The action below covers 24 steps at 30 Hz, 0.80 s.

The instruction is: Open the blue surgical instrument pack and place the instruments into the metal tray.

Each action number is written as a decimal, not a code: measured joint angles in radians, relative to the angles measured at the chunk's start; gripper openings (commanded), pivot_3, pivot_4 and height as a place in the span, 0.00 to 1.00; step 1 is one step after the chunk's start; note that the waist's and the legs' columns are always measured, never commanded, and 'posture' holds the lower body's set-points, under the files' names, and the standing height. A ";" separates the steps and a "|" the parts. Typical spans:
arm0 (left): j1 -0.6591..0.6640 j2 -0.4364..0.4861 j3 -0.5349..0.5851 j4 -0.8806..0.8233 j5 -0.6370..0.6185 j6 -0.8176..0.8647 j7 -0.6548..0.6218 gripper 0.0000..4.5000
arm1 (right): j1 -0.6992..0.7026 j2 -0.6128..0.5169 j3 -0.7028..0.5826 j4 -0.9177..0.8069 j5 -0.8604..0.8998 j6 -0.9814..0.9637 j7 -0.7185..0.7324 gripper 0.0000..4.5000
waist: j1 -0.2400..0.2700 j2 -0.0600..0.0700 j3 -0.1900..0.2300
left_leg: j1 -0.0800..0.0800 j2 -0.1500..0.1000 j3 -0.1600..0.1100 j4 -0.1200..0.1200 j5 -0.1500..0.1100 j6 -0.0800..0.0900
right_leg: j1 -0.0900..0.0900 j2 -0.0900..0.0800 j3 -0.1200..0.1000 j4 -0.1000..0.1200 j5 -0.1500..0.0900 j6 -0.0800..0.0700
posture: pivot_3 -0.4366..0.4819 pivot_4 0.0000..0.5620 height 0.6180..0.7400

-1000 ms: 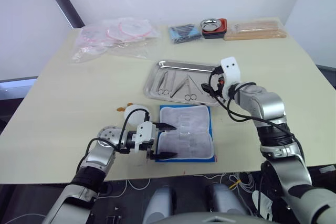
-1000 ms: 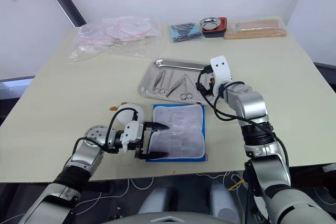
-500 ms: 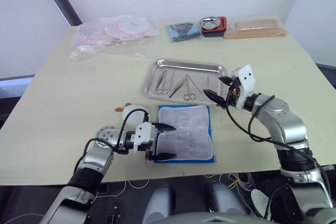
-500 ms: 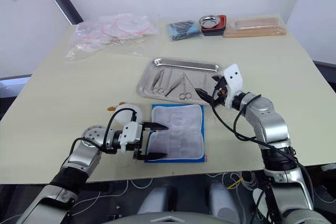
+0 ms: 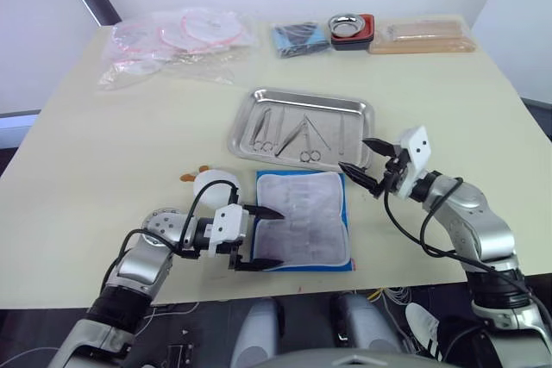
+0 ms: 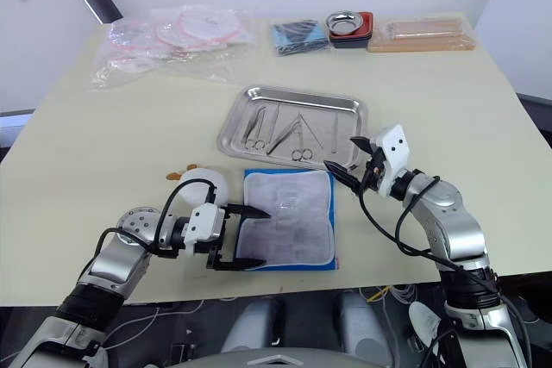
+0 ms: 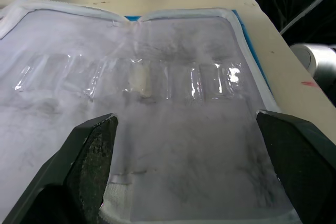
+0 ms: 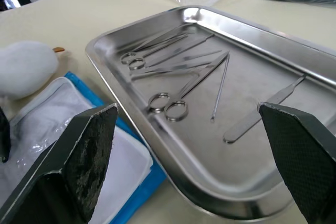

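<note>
Blue surgical instrument pack (image 5: 304, 230) lying open and flat near the front edge of the bench (image 5: 112, 152), grey-white lining up, clear slots across it apparently empty, though glare on the plastic makes that hard to judge. Just beyond it at 12 o'clock, apart from it, the metal tray (image 5: 362, 109), holding the instruments (image 5: 293, 135): ring-handled scissors or forceps toward its left, thin straight pieces and one flat-handled tool toward its right, overlapping so an exact count cannot be made out.

Left claw (image 5: 263, 238) at 9 o'clock of the pack, fingers spread wide over its left edge, gripping nothing; contact with the lining impossible to tell. Right claw (image 5: 362, 164) at 3 o'clock of the pack's far corner, near the tray's front right corner, fingers also parted and empty.

White rounded object (image 5: 207, 183) with a small orange bit at 10 o'clock of the pack, partly hidden behind the left arm's cable. Along the far edge: clear bags with pink tubing (image 5: 172, 40), smaller blue packet (image 5: 300, 37), round metal bowl in a red holder (image 5: 351, 30), tan flat package (image 5: 423, 36), contents unclear.
</note>
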<state>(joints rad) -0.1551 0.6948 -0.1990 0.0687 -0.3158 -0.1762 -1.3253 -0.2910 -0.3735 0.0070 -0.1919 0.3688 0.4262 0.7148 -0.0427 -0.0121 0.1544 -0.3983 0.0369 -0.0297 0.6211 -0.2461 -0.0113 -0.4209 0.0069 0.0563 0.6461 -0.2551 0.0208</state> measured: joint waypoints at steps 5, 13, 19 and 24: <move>0.013 0.003 0.172 -0.177 -0.181 0.172 0.128 1.00 | 0.007 -0.016 -0.080 0.016 0.102 -0.119 0.129 0.99 | 0.003 -0.007 0.020 | -0.002 0.000 -0.003 0.011 0.000 0.000 | 0.000 -0.002 -0.003 0.010 0.001 -0.001 | 0.48 0.27 1.00; 0.221 0.060 0.452 -0.272 -0.307 0.329 0.249 1.00 | 0.129 -0.100 -0.172 0.018 0.169 -0.133 0.211 0.99 | 0.002 -0.007 0.023 | -0.001 0.001 -0.003 0.013 0.000 0.000 | 0.000 -0.002 -0.003 0.014 0.000 -0.001 | 0.48 0.27 1.00; 0.380 0.014 0.625 -0.242 -0.317 0.337 0.305 1.00 | 0.251 -0.142 -0.229 0.019 0.181 -0.178 0.241 0.99 | 0.003 -0.007 0.023 | 0.000 0.000 -0.002 0.015 0.000 0.000 | 0.001 -0.004 -0.003 0.015 -0.002 0.003 | 0.48 0.27 1.00; 0.464 -0.055 0.684 -0.214 -0.314 0.335 0.361 1.00 | 0.339 -0.169 -0.260 0.009 0.181 -0.196 0.241 0.99 | 0.004 -0.007 0.023 | 0.003 0.000 -0.002 0.017 0.000 0.000 | 0.003 -0.004 -0.004 0.016 -0.001 0.003 | 0.48 0.27 1.00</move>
<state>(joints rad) 0.3091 0.6403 0.4850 -0.1457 -0.6299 0.1584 -0.9641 0.0482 -0.5420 -0.2532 -0.1825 0.5497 0.2303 0.9563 -0.0389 -0.0194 0.1771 -0.3955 0.0370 -0.0321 0.6380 -0.2460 -0.0115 -0.4174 0.0031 0.0527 0.6624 -0.2565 0.0242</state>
